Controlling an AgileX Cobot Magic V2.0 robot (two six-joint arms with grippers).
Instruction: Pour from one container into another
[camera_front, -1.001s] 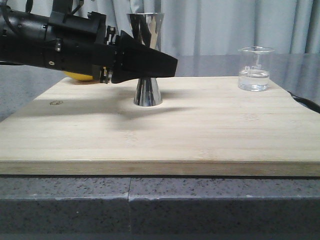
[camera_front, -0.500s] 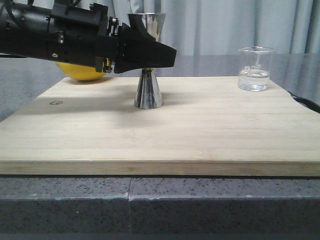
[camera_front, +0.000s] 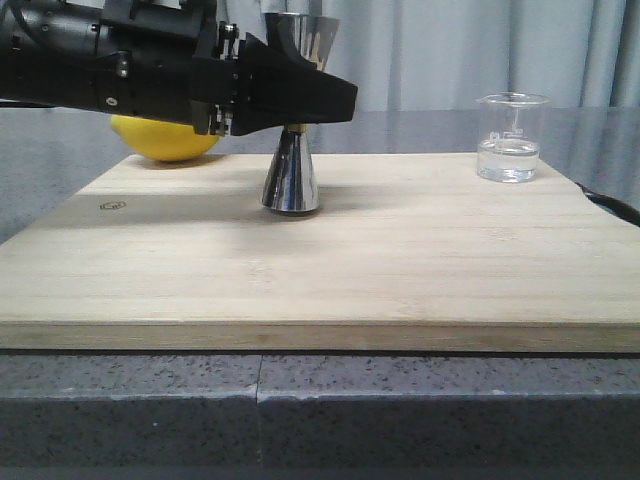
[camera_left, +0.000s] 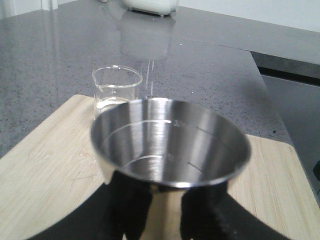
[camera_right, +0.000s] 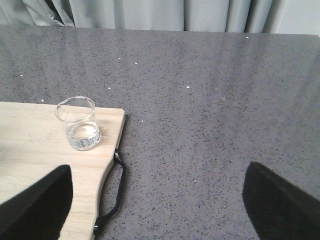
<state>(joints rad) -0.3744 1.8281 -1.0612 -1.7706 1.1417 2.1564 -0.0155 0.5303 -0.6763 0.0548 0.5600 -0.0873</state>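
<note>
**Ana:** Front view first, biggest thing down. What fills the frame?

**Ben:** The pale wooden cutting board (camera_front: 400, 260) spans nearly the whole width across the middle, lying on a dark speckled counter (camera_front: 300, 410). Grey curtains (camera_front: 430, 50) hang behind.

**Ana:** And the arms?

**Ben:** The left arm reaches in from the upper left, and the left gripper (camera_front: 300, 112) ends at the steel jigger (camera_front: 291, 175), centre-left of the frame. Its black fingers cross the jigger's narrow waist, clamped on it. The jigger leans slightly and its base sits at, or just off, the board; which one cannot be told.

**Ana:** Does the left wrist view agree?

**Ben:** Yes. The jigger's open upper cup (camera_left: 170, 145) fills the centre, and the two dark fingers (camera_left: 125, 205) press against its body at the bottom of the frame. The cup looks empty inside.

**Ana:** The right gripper?

**Ben:** The right gripper (camera_right: 155, 200) shows only in its own wrist view, with the fingers spread wide at the bottom corners, holding nothing.

**Ana:** Where is the glass beaker?

**Ben:** The glass beaker (camera_front: 511, 137) stands upright at the board's far right edge, well apart from the left gripper, with clear liquid in its bottom. In the right wrist view it sits left of centre (camera_right: 79, 123), near the board's corner.

**Ana:** Anything smaller?

**Ben:** A yellow lemon (camera_front: 165, 138) lies behind the left arm, at the upper left.
</note>
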